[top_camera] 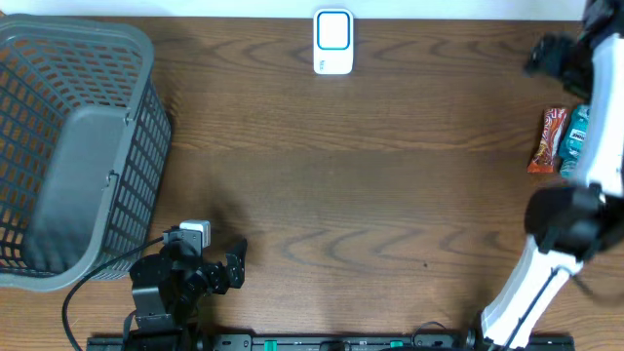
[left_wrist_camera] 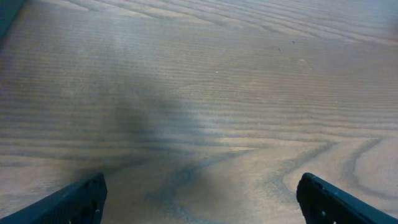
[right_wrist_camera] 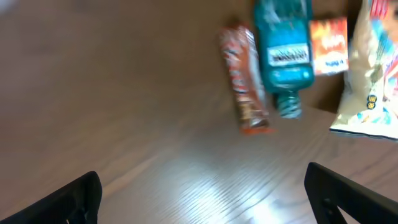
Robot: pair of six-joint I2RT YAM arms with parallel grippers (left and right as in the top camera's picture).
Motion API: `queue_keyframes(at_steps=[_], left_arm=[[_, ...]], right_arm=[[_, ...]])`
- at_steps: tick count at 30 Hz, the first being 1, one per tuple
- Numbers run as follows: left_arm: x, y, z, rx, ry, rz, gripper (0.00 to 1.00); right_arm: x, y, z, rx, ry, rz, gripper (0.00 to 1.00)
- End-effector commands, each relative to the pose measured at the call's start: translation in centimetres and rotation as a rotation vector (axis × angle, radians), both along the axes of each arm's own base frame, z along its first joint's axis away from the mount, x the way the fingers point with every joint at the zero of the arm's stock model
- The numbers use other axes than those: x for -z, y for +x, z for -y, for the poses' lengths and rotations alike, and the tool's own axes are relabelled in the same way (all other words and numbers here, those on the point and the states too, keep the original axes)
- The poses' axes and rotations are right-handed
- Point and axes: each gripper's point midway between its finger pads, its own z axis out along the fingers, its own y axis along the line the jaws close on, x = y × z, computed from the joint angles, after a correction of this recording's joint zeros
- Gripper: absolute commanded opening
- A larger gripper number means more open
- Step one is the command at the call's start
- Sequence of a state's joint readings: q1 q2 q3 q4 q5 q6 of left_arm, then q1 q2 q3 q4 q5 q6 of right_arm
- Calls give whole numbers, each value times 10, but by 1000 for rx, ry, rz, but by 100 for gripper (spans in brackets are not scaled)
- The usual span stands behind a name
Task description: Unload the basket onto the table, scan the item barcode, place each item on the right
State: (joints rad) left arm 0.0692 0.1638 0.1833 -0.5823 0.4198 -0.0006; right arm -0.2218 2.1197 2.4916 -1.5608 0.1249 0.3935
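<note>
While the left gripper is sitting parked at the near edge of the table, at roughly 7 o'clock in the overhead view, its fingers are standing released and spread with nothing between them; its wrist view is showing only bare wood grain. Just beyond it, at 9 o'clock, a grey basket is resting empty. The right arm is reaching up the 3 o'clock side, elbow bent near the front edge and forearm running away from the base, and the right gripper is hanging above the table with its fingers likewise wide and holding nothing. In the right wrist view the items are lying ahead of those fingers, toward 12 to 2 o'clock: an orange snack bar, a teal bottle touching it alongside, an orange packet and a pale bag beyond. The snack bar is judged light, with a soft, crinkly, slippery wrapper; a grip across its narrow middle appears soundest. The bottle is judged stiffer and heavier, best taken across its body rather than its neck. At the far edge, 12 o'clock overhead, the white scanner is standing well apart from the items.
</note>
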Motion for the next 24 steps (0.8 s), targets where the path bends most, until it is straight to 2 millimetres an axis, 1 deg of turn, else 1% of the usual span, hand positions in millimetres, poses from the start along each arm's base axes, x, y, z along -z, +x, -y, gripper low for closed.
queue_keyframes(at_steps=[1, 3, 6, 8, 11, 16, 20, 24], left_arm=[[0, 0, 0, -2, -2, 1, 98], [0, 0, 0, -3, -2, 0, 98], [0, 0, 0, -3, -2, 0, 98], [0, 0, 0, -3, -2, 0, 98], [0, 0, 0, -3, -1, 1, 98], [0, 0, 0, -3, -2, 0, 98], [0, 0, 0, -3, -2, 0, 98], [0, 0, 0, -3, -2, 0, 98]], right_arm=[[-79, -30, -42, -70, 45, 190, 99], [-112, -56, -56, -96, 34, 257, 99], [-150, -91, -68, -120, 19, 350, 99], [-175, -115, -72, -124, 4, 427, 99], [-204, -149, -76, -127, -15, 526, 99], [-241, -203, -83, -132, -43, 671, 99], [-261, -242, -88, -135, -62, 768, 99], [-276, -281, -93, -137, -80, 863, 99]])
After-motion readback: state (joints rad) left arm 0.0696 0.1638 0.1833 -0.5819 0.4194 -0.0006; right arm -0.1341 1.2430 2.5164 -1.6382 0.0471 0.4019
